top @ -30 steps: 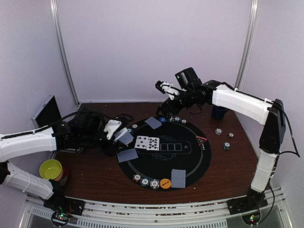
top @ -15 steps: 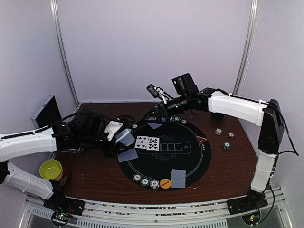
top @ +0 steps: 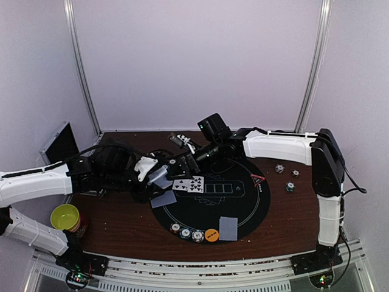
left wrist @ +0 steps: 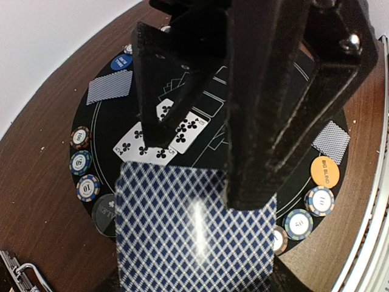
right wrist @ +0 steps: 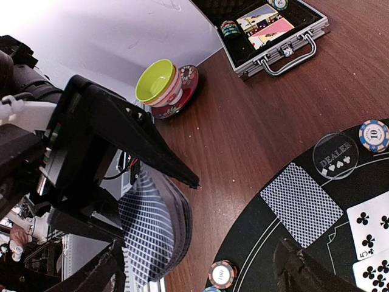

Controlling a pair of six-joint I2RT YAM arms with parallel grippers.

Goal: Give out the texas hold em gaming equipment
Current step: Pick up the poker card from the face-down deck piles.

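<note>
From above, the left gripper [top: 153, 173] is reaching in over the left edge of the round black mat [top: 243, 204], its jaws grasping a deck of cards [top: 160, 177]. The right gripper [top: 182, 153] is stretching across the bench [top: 121, 225] to just beside that deck, with its jaws released and nothing between them. Face-up cards [top: 188, 182] are lying on the mat, with a face-down card [top: 163, 199] near them. A second face-down card [top: 228, 228] is lying at the near rim beside the orange button [top: 211, 235] and a row of poker chips [top: 185, 232]. The red triangle marker [top: 258, 179] is sitting on the mat's right side, loose chips [top: 290, 187] are lying on the bench beyond it, and a yellow-green bowl [top: 65, 216] is standing at the near left. In the left wrist view, the right gripper's dark fingers [left wrist: 273, 103] are standing open over the deck, its blue diamond back facing the camera. Past it the face-up cards are showing clubs, and a blue button [left wrist: 121, 62] and a dealer button [left wrist: 104, 213] are lying at the mat's rim. In the right wrist view, the right arm's own fingers [right wrist: 106, 274] are standing wide apart. The held deck is hanging near one of them, and an open case [right wrist: 267, 30] is lying on the bench behind.
</note>
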